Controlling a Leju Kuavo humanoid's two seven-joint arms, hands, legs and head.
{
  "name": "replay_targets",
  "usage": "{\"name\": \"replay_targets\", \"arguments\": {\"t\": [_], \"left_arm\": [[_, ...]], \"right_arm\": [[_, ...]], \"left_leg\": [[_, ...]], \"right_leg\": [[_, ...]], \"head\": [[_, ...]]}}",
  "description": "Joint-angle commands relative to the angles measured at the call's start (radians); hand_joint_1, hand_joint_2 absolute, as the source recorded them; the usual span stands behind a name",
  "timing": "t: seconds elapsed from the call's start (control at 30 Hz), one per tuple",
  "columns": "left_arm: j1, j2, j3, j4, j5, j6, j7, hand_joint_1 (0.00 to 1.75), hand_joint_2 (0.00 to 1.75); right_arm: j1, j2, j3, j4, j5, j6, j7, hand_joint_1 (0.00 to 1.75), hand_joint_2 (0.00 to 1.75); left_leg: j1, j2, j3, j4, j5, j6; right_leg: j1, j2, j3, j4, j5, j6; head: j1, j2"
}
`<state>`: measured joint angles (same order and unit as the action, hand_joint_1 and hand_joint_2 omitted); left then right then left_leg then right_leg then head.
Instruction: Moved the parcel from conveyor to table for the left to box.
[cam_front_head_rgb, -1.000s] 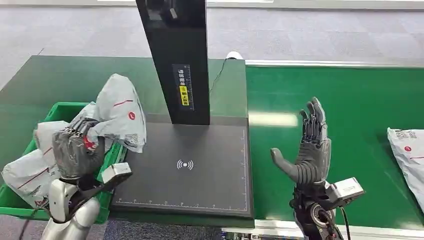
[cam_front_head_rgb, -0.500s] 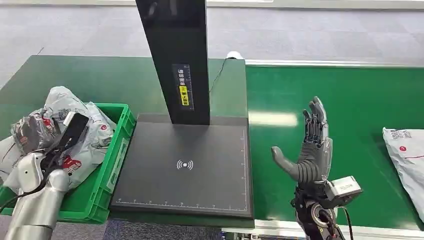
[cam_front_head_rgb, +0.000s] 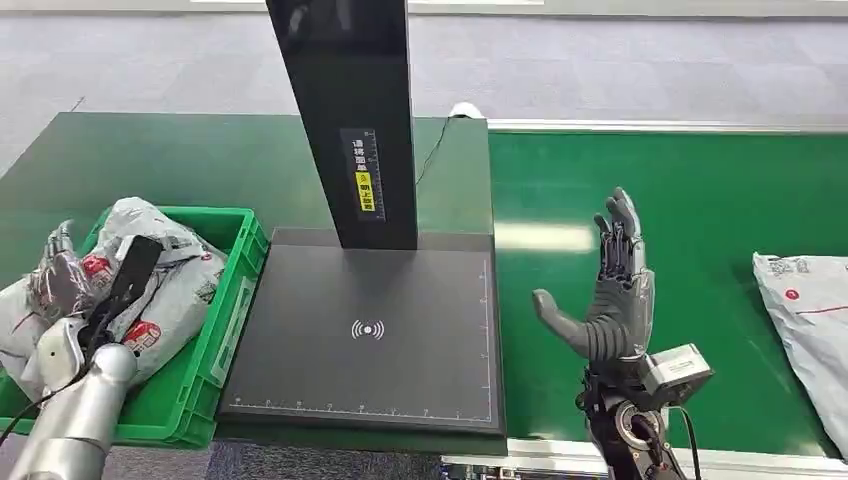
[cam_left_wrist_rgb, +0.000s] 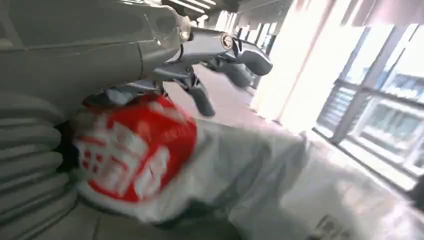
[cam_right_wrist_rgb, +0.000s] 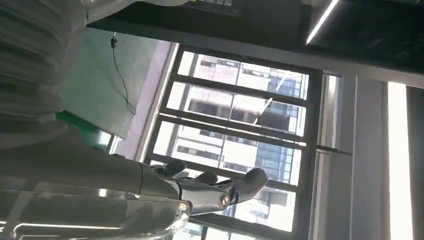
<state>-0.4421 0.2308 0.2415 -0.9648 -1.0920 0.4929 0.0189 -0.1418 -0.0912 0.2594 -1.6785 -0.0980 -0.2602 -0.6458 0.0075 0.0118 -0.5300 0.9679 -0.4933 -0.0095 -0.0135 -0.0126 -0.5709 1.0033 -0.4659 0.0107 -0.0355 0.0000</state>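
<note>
Parcel (cam_front_head_rgb: 150, 290) now lowered into bin (cam_front_head_rgb: 235, 300), red logo (cam_left_wrist_rgb: 135, 150) close in wrist view.

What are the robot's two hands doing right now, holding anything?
Left hand: over the grey plastic parcel in the green plastic crate; grip cannot be told.
Right hand: open, upright, holding nothing.

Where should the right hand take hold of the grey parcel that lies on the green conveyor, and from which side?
Probably the near left edge of the parcel, coming from above and the left. It lies flat and runs past the picture's right edge; the right hand stands open left of it.
</note>
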Motion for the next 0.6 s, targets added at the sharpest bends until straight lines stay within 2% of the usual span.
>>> {"name": "replay_targets", "arguments": {"t": [0.03, 0.07, 0.1, 0.13, 0.27, 0.3, 0.33, 0.37, 0.47, 0.53, 0.57, 0.6], "left_arm": [[0.214, -0.136, -0.056, -0.394, 0.284, 0.128, -0.249, 0.00, 0.00], [0.249, -0.154, -0.083, -0.456, 0.339, 0.188, -0.319, 0.00, 0.00], [0.282, -0.206, -0.065, -0.541, 0.353, 0.205, -0.419, 0.00, 0.00], [0.309, -0.245, -0.061, -0.572, 0.325, 0.205, -0.429, 0.00, 0.00], [0.305, -0.240, -0.062, -0.567, 0.327, 0.205, -0.427, 0.00, 0.00], [0.305, -0.305, 0.006, -0.617, 0.374, 0.205, -0.592, 0.00, 0.00], [0.320, -0.340, 0.008, -0.638, 0.440, 0.205, -0.700, 0.00, 0.00], [0.347, -0.371, -0.012, -0.714, 0.447, 0.205, -0.717, 0.00, 0.00], [0.347, -0.371, -0.012, -0.714, 0.447, 0.205, -0.717, 0.00, 0.00], [0.401, -0.356, -0.144, -0.842, 0.512, 0.205, -0.717, 0.00, 0.00], [0.423, -0.274, -0.298, -0.811, 0.678, 0.205, -0.717, 0.00, 0.00], [0.430, -0.233, -0.381, -0.777, 0.806, 0.129, -0.717, 0.00, 0.00]], "right_arm": [[-0.027, -0.001, 0.019, 0.109, -0.003, 0.010, 0.033, 0.00, 1.75], [-0.034, -0.010, 0.031, 0.131, 0.001, 0.030, 0.050, 0.00, 1.75], [-0.040, -0.016, 0.042, 0.158, 0.005, 0.044, 0.064, 0.00, 1.75], [-0.043, -0.016, 0.044, 0.177, 0.006, 0.047, 0.061, 0.00, 1.75], [-0.043, -0.015, 0.045, 0.178, 0.006, 0.047, 0.060, 0.00, 1.75], [-0.050, -0.017, 0.051, 0.184, 0.006, 0.046, 0.059, 0.00, 1.75], [-0.051, -0.022, 0.056, 0.191, -0.029, 0.065, 0.066, 0.00, 1.75], [-0.043, -0.035, 0.063, 0.195, -0.036, 0.069, 0.067, 0.00, 1.75], [-0.043, -0.035, 0.063, 0.195, -0.036, 0.069, 0.067, 0.00, 1.75], [-0.038, -0.067, 0.076, 0.211, -0.072, 0.123, 0.108, 0.00, 1.75], [-0.049, -0.088, 0.093, 0.233, -0.074, 0.149, 0.157, 0.00, 1.75], [-0.062, -0.101, 0.099, 0.267, -0.117, 0.204, 0.203, 0.00, 1.75]], "left_leg": [[0.000, -0.001, 0.001, -0.001, 0.000, 0.001], [0.001, -0.001, 0.001, -0.001, 0.000, 0.001], [0.000, 0.000, 0.001, -0.001, 0.000, 0.001], [-0.001, 0.000, 0.002, -0.001, -0.001, 0.001], [-0.002, -0.001, 0.001, -0.001, -0.001, 0.001], [-0.003, 0.000, 0.000, 0.000, -0.001, 0.001], [-0.002, 0.000, 0.000, 0.000, -0.001, 0.001], [-0.002, 0.000, -0.001, 0.000, -0.001, 0.001], [-0.002, -0.002, -0.001, 0.000, -0.001, 0.001], [-0.002, -0.002, 0.000, 0.000, -0.002, 0.001], [-0.001, -0.002, -0.001, 0.001, -0.002, 0.001], [-0.002, -0.002, 0.000, 0.000, -0.001, 0.001]], "right_leg": [[0.000, 0.000, 0.002, -0.002, 0.000, 0.000], [0.001, 0.001, 0.003, -0.003, 0.001, 0.000], [0.000, 0.001, 0.002, -0.003, 0.001, 0.000], [-0.001, 0.001, 0.002, -0.002, 0.000, 0.000], [-0.002, 0.000, 0.002, -0.003, 0.001, 0.000], [-0.003, 0.001, 0.001, -0.002, 0.001, 0.000], [-0.002, 0.002, 0.001, -0.002, 0.002, 0.000], [-0.002, 0.001, 0.000, -0.002, 0.001, 0.000], [-0.002, -0.001, 0.001, -0.001, 0.000, 0.000], [-0.002, -0.001, 0.001, -0.002, 0.000, 0.000], [-0.001, 0.000, 0.001, -0.002, 0.001, 0.000], [-0.002, -0.001, 0.002, -0.002, 0.000, 0.000]], "head": [[0.000, 0.000], [0.000, 0.000], [0.000, 0.000], [0.000, 0.000], [0.000, 0.000], [0.000, 0.000], [0.000, 0.000], [0.000, 0.000], [0.000, 0.000], [0.000, 0.000], [0.000, 0.000], [0.000, 0.000]]}}
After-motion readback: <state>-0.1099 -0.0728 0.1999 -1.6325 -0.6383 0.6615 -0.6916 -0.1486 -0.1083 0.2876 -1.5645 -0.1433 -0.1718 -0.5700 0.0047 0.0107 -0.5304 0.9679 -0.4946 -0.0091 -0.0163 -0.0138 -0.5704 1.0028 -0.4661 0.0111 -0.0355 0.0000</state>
